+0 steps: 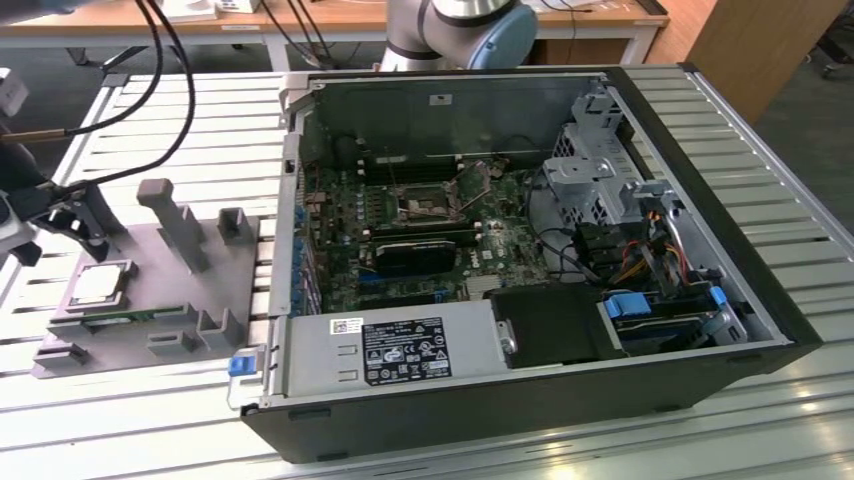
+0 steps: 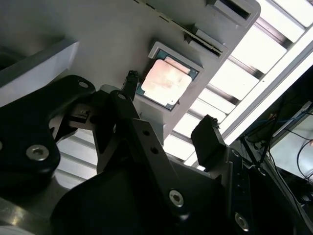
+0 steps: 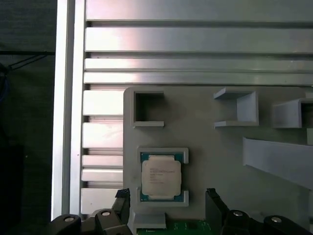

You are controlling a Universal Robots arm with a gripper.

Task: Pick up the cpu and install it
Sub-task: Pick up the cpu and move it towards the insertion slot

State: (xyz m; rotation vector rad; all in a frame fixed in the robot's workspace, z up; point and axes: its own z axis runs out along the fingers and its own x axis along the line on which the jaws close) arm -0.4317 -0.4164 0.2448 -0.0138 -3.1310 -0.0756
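A robot claw (image 3: 167, 194) hangs over a grey fixture plate (image 1: 167, 262) at the exterior view's left, its two black fingers spread wide and holding nothing. The cpu (image 3: 161, 176), a square silver chip with a dark green rim, lies flat in a raised pocket of that plate, between the two fingertips in both wrist views. The tips do not touch the plate.

In the exterior view the claw's upper body is cut off by the frame edge. In the first wrist view only the finger ends rise from the picture's border, and in the second wrist view the claw's black linkage covers much of the scene. A strip of green circuit board (image 3: 188, 227) just beside the chip's pocket is partly cropped.

Upright grey blocks (image 1: 174, 222) stand on the plate near the chip. The plate rests on a slatted metal desk (image 1: 801, 250). Right beside it, toward the exterior view's right, an open black computer case (image 1: 534, 415) lies on its side, showing a motherboard with its socket (image 1: 427, 207), a silver power supply (image 1: 387, 350) and tangled cables (image 1: 641, 250).
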